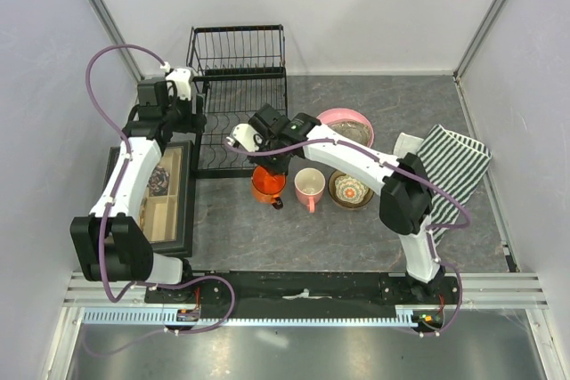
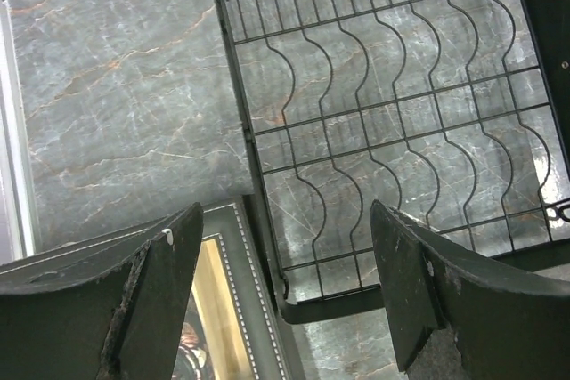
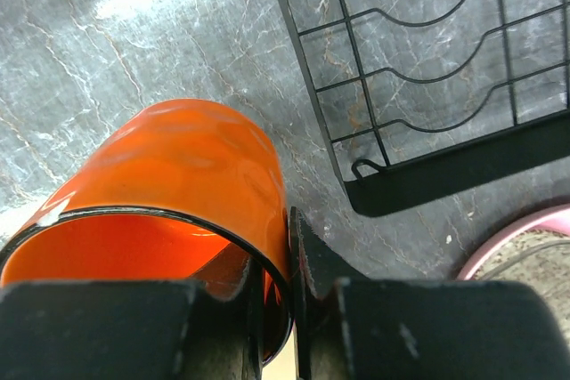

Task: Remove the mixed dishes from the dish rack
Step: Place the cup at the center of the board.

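Unloading is looking nearly finished: the dish rack (image 1: 233,77), sitting toward the far edge of the counter (image 1: 267,246) left of its middle, is showing only bare wire in every view. The right pincer (image 3: 287,255) is clamping the rim of the orange mug (image 3: 178,175), one finger inside the wall and one outside. It is holding the mug just off the rack's near right corner, and I cannot tell whether the base is touching the counter. Just beside it, toward the right edge, the pink mug (image 1: 309,186) is standing upright. Next comes a tan-brown bowl (image 1: 333,191) with what looks like a small patterned bowl (image 1: 351,190) nested inside, and the pink speckled dish (image 1: 346,124) is lying behind them. The left pincer (image 2: 287,220) is hanging empty, fingers wide apart, over the rack's near left corner beside the trinket box (image 1: 151,198). The step in hand is probably setting the orange mug down. The next move is calling for a level lowering clear of the pink mug, then parting the fingers and lifting straight up.
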You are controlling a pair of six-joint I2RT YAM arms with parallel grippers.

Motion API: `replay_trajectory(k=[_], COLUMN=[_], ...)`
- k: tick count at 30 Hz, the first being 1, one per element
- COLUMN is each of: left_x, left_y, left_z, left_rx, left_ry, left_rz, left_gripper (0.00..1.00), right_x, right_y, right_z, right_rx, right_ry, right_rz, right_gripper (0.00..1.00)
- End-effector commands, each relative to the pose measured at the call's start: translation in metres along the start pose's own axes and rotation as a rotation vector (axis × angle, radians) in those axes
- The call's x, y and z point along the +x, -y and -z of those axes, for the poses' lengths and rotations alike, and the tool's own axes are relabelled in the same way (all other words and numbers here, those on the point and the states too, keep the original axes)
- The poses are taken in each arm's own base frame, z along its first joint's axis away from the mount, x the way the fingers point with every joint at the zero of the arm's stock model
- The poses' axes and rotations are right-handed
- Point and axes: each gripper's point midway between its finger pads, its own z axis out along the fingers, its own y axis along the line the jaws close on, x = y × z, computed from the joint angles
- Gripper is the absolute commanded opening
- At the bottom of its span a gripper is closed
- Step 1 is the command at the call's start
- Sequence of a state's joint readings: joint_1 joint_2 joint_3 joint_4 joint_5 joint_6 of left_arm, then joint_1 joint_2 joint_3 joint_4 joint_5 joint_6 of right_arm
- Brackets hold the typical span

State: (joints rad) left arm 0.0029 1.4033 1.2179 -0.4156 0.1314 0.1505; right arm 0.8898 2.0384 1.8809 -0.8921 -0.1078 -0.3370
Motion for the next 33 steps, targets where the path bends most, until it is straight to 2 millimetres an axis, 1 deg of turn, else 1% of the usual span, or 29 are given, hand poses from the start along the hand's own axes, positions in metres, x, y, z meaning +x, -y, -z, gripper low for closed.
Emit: replay_trajectory(k=[1,7,12,25,33], left_x=[-0.022,-0.018,-0.014,-0.006,-0.004], left_y=[-0.016,-0.014,-0.011,-0.003,-0.002], left_z=[0.015,0.015,0.013,0.011,0.01], left_rx=[-0.046,-0.03,-0.017,0.022,0.028], left_ry=[0.085,0.083,0.084,0.078,0.076], left_rz=[-0.041,-0.041,-0.033,-0.026,-0.028], left_gripper=[0.82,0.82,0.82,0.82,0.81], right_x=[-0.02,-0.008,-0.007,0.008,0.014], right_y=[0.004,0.006,0.009,0.02,0.025], right_z=[0.001,-0.016,-0.022,-0.046,-0.054], right_rx=[0.01,0.011,0.024,0.019,0.015], right_ry=[0.053,0.006,-0.001,-0.041,-0.054], right_rz=[0.015,0.029,0.045,0.052,0.047], right_gripper=[0.0,0.0,0.0,0.0,0.0])
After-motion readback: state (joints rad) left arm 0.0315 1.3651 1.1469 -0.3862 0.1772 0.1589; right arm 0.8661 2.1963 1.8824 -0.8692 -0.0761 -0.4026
